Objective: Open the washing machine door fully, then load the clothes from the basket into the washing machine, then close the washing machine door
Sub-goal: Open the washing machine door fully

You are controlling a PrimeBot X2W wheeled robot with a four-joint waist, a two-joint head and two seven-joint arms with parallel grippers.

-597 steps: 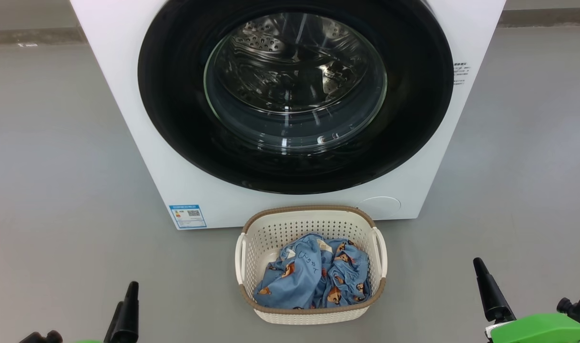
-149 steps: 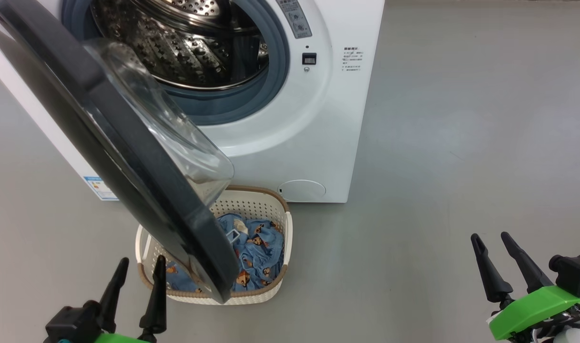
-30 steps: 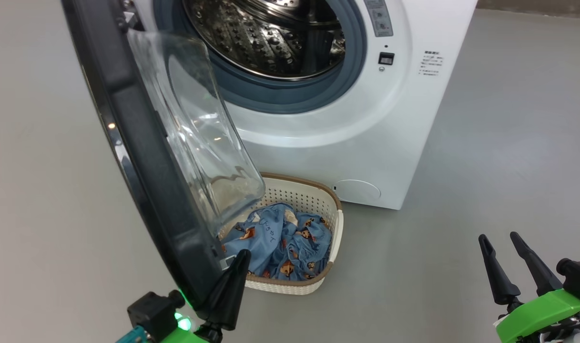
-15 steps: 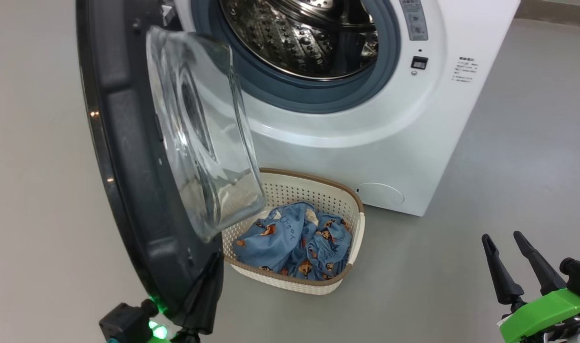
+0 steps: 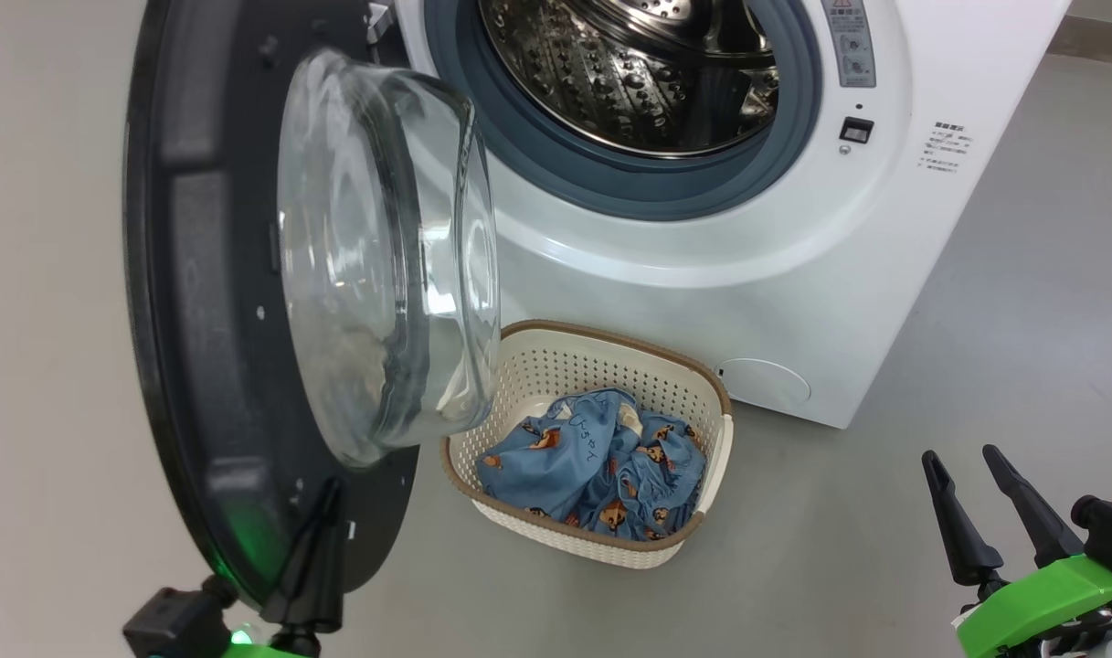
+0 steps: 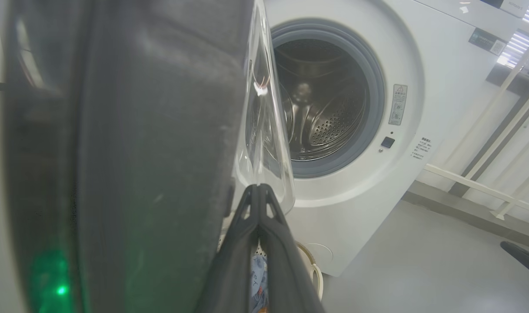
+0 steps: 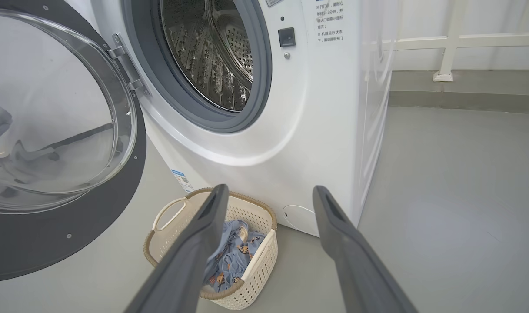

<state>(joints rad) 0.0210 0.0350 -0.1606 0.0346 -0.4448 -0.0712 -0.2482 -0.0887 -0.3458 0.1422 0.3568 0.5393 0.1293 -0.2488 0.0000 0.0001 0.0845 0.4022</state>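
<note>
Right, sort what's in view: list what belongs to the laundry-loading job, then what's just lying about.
Job:
- large round black-rimmed door with glass bowl
- big white front-loading washing machine
- small cream perforated plastic basket
- light blue bear-print clothes
- left gripper, shut, by the door's lower edge
- right gripper, open

Lying about:
- white railing
- blue label sticker
- grey floor

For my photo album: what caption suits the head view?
Shut left claw at the open door; clothes in the basket by the washer; right claw open.
</note>
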